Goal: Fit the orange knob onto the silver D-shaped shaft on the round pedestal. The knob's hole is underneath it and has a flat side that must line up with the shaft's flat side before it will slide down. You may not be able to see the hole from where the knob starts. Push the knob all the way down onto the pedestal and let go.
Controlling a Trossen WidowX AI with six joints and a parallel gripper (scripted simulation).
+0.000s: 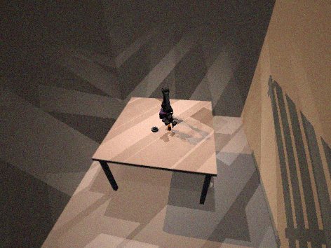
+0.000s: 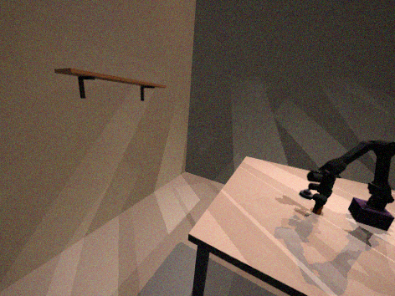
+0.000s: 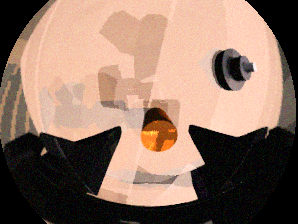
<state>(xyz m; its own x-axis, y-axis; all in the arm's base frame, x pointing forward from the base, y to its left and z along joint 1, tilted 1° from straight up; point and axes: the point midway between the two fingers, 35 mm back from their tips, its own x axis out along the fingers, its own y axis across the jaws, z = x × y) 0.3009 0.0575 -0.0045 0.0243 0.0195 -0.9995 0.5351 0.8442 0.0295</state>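
A pale, pinkish-tan desk (image 1: pixel 123 147) (image 2: pixel 251 217) (image 3: pixel 190 30) with a dark rim and dark legs carries a black jointed robot arm (image 1: pixel 166 99) (image 2: pixel 382 167) on a dark purple, box-shaped base (image 1: pixel 162 113) (image 2: pixel 368 215). In the top view, the base is nearer the desk's far edge than its near edge, and the arm reaches toward the near edge.

The black two-fingered pincer (image 1: pixel 170 124) (image 2: pixel 319 201) (image 3: pixel 156 129) is wide open and grips nothing. Its fingers stand on either side of the orange cylindrical knob (image 1: pixel 170 127) (image 2: pixel 318 211) (image 3: pixel 159 136), with a visible gap on each side in the wrist view. The knob stands upright on the desk, well in from all four corners; its underside is hidden.

The dark round stepped pedestal (image 1: pixel 155 129) (image 2: pixel 305 194) (image 3: pixel 230 70) stands apart from the knob, toward the desk's left edge in the top view. Its short silver shaft (image 3: pixel 253 67) is bare; its flat side is too small to make out. Beyond the desk, a brown wooden shelf (image 2: pixel 113 78) on two black brackets is fixed to the tan wall (image 2: pixel 105 33).
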